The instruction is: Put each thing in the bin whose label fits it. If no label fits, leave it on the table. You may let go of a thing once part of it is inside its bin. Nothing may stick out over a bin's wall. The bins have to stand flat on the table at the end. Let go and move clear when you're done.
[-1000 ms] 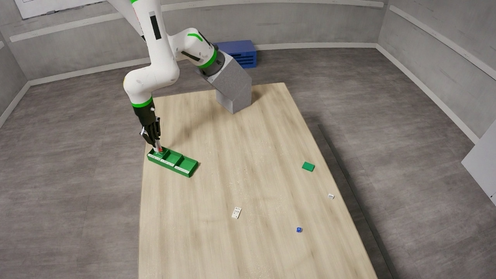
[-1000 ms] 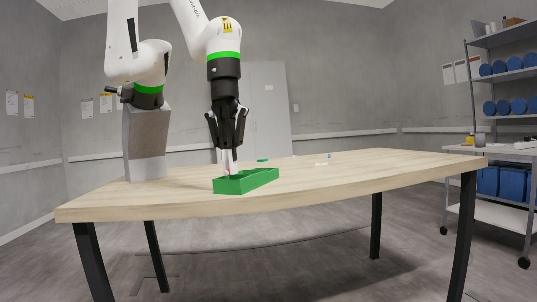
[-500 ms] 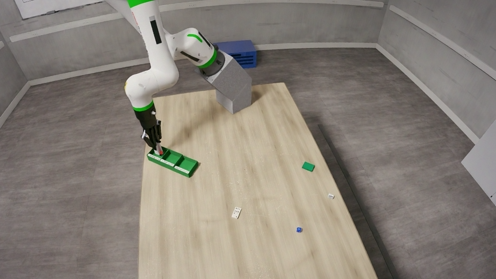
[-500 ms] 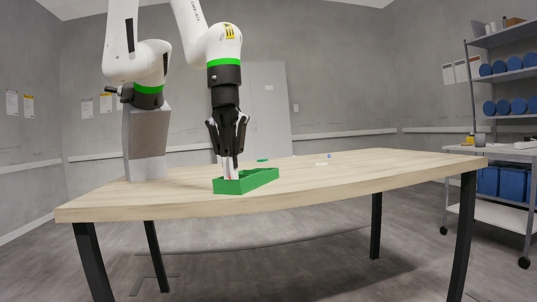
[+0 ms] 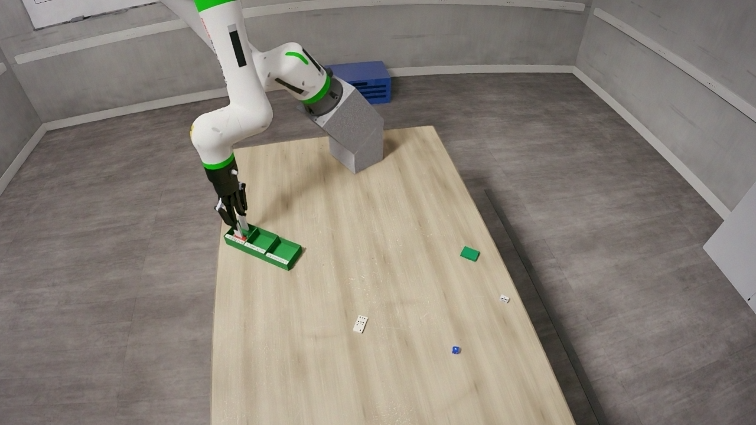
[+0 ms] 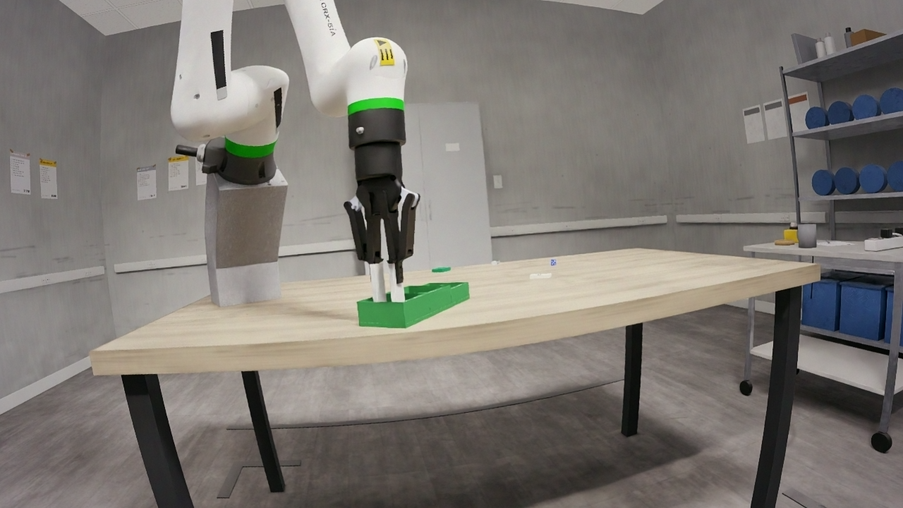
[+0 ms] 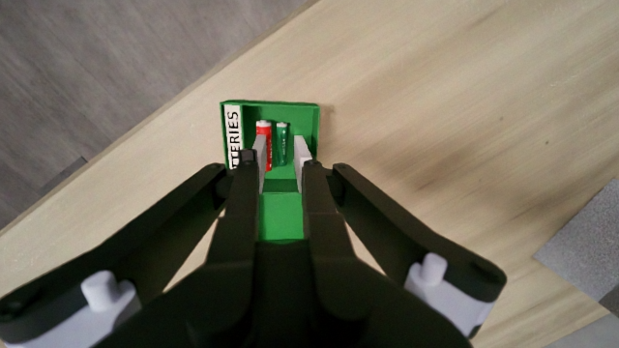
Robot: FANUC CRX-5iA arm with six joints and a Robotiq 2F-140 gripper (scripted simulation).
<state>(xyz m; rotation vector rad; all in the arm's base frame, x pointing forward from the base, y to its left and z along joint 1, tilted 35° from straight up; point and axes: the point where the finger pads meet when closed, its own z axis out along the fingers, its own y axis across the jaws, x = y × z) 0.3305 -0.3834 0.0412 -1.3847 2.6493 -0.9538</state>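
Black gripper (image 5: pixel 241 232) (image 6: pixel 387 300) (image 7: pixel 280 149), at left in the top view, has its fingers apart and has let go. Red battery (image 5: pixel 240 238) (image 7: pixel 264 129) and green battery (image 7: pixel 281 145) lie in the BATTERIES part of the green bin (image 5: pixel 296 257) (image 6: pixel 380 314) (image 7: pixel 317 121). Dropping off looks done; next, it should go straight up without bumping the bin. Right of it wait the domino (image 5: pixel 360 323) (image 6: pixel 540 276), then the blue die (image 5: pixel 455 349) (image 6: pixel 554 262).

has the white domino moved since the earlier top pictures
No, the white domino lies at the same spot on the table, between the green bin and blue die.
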